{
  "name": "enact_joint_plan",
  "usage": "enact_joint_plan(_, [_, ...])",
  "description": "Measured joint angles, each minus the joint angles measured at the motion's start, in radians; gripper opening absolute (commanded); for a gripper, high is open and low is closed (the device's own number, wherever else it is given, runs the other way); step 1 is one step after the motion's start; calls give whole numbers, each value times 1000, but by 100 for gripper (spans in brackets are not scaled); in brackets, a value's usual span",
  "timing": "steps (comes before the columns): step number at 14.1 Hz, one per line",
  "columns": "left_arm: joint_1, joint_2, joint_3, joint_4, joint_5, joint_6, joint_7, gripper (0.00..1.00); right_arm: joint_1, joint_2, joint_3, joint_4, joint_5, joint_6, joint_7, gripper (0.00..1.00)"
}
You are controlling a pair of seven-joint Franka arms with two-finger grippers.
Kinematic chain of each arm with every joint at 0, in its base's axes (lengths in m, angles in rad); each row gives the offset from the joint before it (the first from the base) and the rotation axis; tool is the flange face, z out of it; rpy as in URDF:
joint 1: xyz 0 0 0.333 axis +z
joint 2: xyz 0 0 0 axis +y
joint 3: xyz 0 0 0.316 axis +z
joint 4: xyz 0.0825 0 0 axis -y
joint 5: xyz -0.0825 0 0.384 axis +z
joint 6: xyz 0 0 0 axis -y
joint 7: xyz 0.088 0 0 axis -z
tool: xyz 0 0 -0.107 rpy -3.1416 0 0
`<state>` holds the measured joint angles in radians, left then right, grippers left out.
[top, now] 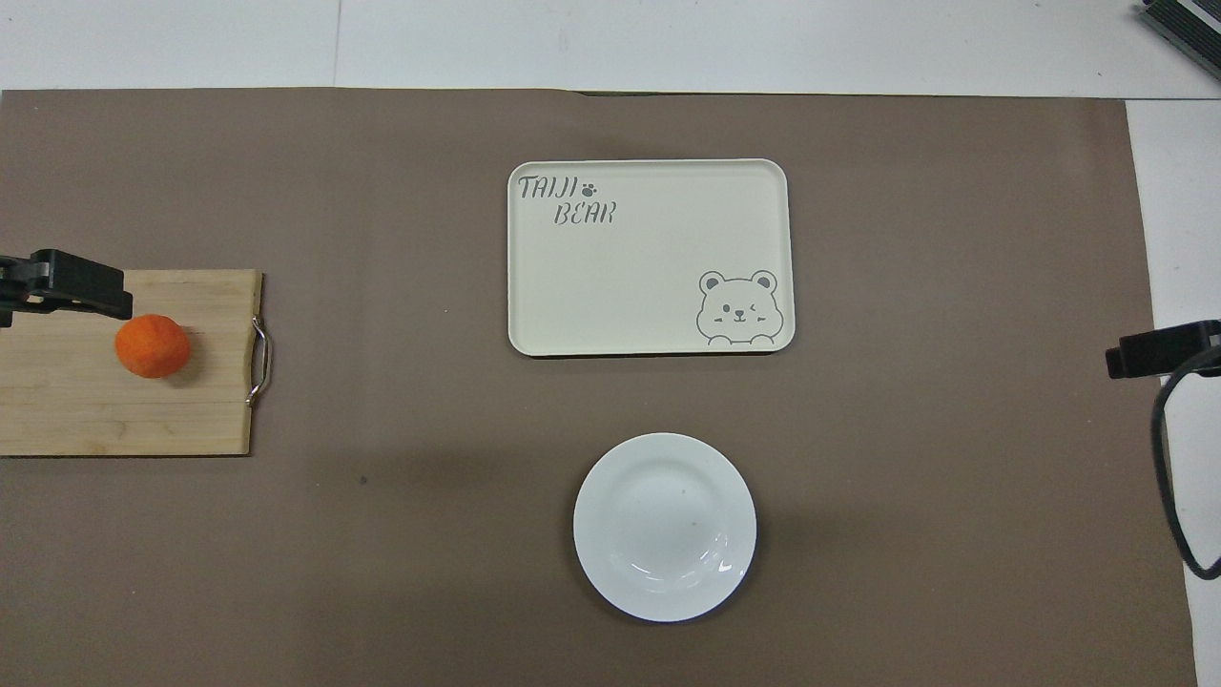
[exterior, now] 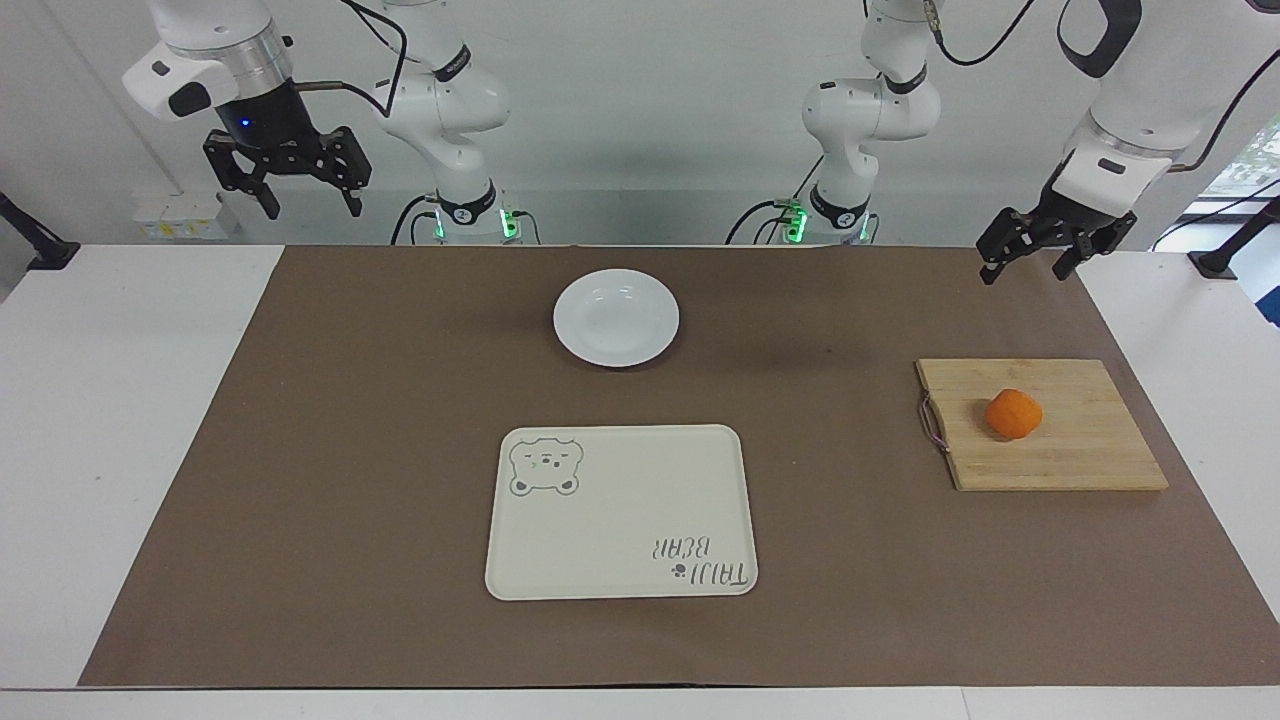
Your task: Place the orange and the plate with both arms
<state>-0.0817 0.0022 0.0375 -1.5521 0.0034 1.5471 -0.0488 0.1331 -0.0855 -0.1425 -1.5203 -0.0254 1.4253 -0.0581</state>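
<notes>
Facing view, from one side across: the right gripper (exterior: 312,198) is hanging in the air with its fingers spread and nothing between them, above the table's edge at the right arm's end. The plate (exterior: 616,317) is sitting on the brown mat (exterior: 330,480), and the cream bear tray (exterior: 620,512) is lying farther from the robots than it. The orange (exterior: 1014,414) is resting on the wooden cutting board (exterior: 1080,460) toward the left arm's end. The left gripper (exterior: 1026,258) is hovering over the mat's edge, fingers apart, holding nothing.
</notes>
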Motion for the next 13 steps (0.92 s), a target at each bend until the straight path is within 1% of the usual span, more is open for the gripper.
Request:
enact_joint_plan(4, [18, 0, 2, -54, 0, 87, 59, 100, 0, 0, 0, 0, 0, 0, 0, 100])
enact_joint_plan(7, [30, 3, 3, -74, 0, 130, 106, 100, 0, 0, 0, 0, 0, 0, 0, 100])
enact_joint_plan(10, [52, 18, 4, -84, 0, 164, 130, 100, 0, 0, 0, 0, 0, 0, 0, 100])
enact_joint_plan(13, [86, 38, 5, -121, 0, 235, 185, 100, 0, 0, 0, 0, 0, 0, 0, 100])
